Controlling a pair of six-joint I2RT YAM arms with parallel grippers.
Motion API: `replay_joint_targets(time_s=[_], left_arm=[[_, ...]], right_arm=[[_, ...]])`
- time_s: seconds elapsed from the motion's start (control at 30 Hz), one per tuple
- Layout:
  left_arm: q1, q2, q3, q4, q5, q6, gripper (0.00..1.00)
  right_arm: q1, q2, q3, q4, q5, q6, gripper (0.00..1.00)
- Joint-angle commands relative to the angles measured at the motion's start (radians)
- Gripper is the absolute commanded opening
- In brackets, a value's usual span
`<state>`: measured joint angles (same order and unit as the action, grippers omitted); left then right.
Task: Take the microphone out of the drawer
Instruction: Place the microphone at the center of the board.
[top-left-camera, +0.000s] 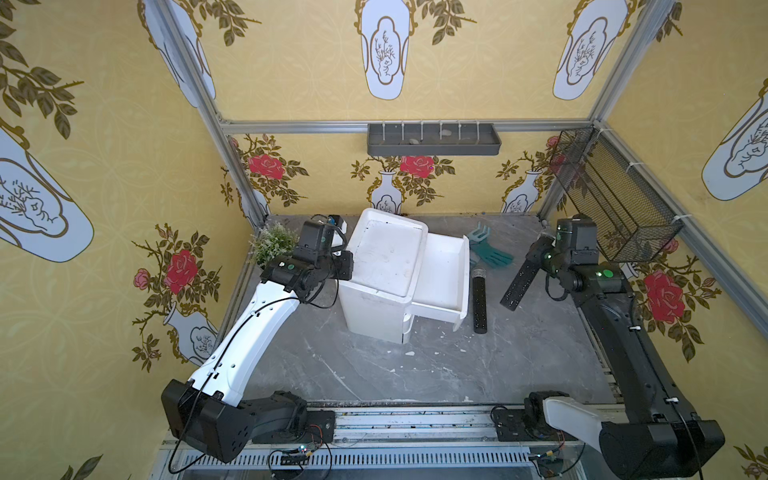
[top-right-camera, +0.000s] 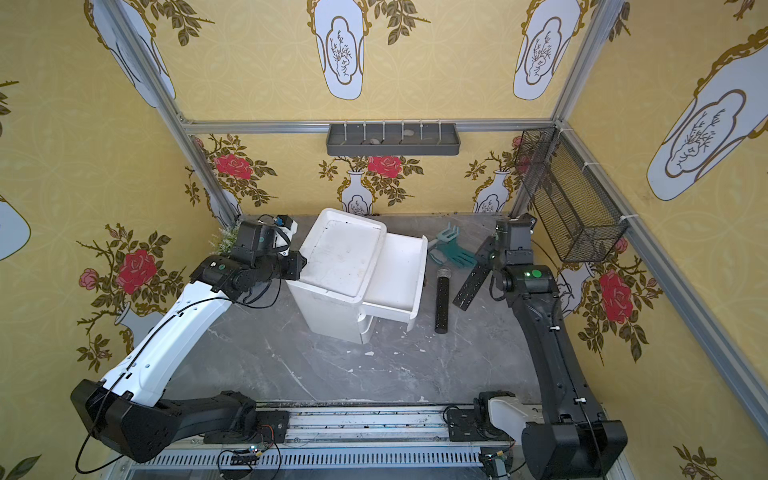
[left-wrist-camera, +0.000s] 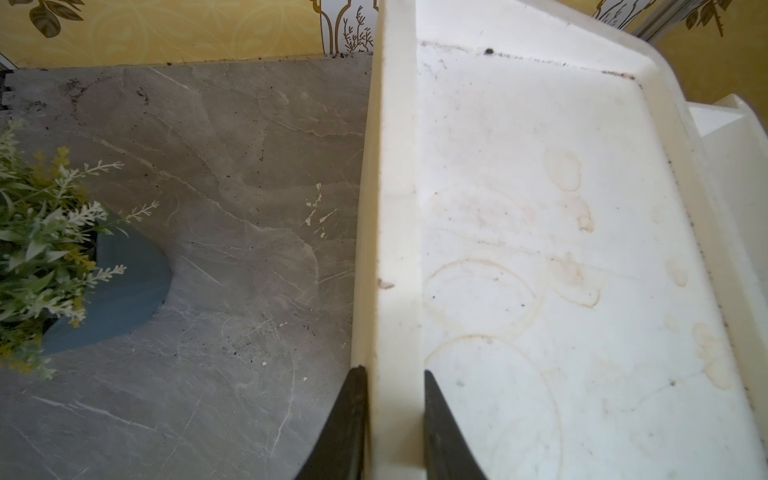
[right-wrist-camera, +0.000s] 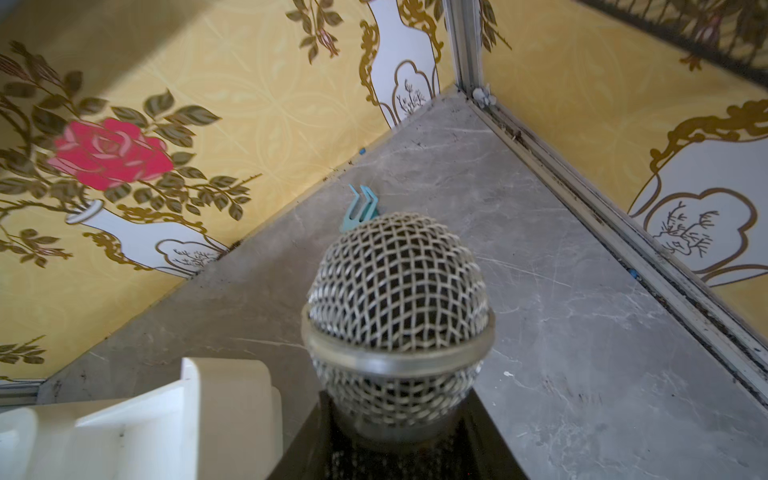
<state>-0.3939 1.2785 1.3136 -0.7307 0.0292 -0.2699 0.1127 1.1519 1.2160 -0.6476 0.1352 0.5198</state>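
Readable marks, quick: a green dot sticker on my left wrist with a small white tag beside it, too tiny to read. There's a second green dot on my right arm. My right claw is clamped on the microphone. Its black speckled body angles down from the claw and its mesh head sits just past the fingers. It hangs in the air, outside the drawer, which stands pulled open. Below the claw, between it and the drawer front, a second microphone lies flat on the grey table. Past the claw toward the back wall are a teal rake and a teal glove. A wire basket hangs on the wall above the claw. My left claw pinches the raised rim of the white cabinet, and a potted plant sits near it on the outer side.
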Motion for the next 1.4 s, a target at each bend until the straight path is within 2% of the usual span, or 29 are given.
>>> replay_joint_targets(time_s=[0.0,0.17,0.37,0.77,1.03,1.37], left_arm=[[0.001,-0.003,0.001,-0.006,0.013,-0.067,0.13],[0.002,-0.005,-0.002,-0.004,0.017,-0.070,0.12],[0.002,-0.006,-0.002,-0.004,0.020,-0.069,0.12],[0.003,0.005,0.002,0.000,0.026,-0.063,0.12],[0.001,0.002,0.005,-0.002,0.029,-0.064,0.12],[0.002,0.004,0.010,-0.003,0.028,-0.059,0.13]], right_arm=[[-0.039,0.017,-0.090,0.082,-0.157,-0.042,0.20],[-0.050,0.098,-0.241,0.177,-0.195,-0.070,0.19],[-0.050,0.188,-0.307,0.226,-0.251,-0.110,0.18],[-0.051,0.389,-0.237,0.263,-0.264,-0.310,0.19],[-0.051,0.526,-0.206,0.316,-0.278,-0.349,0.19],[-0.051,0.613,-0.178,0.318,-0.298,-0.356,0.22]])
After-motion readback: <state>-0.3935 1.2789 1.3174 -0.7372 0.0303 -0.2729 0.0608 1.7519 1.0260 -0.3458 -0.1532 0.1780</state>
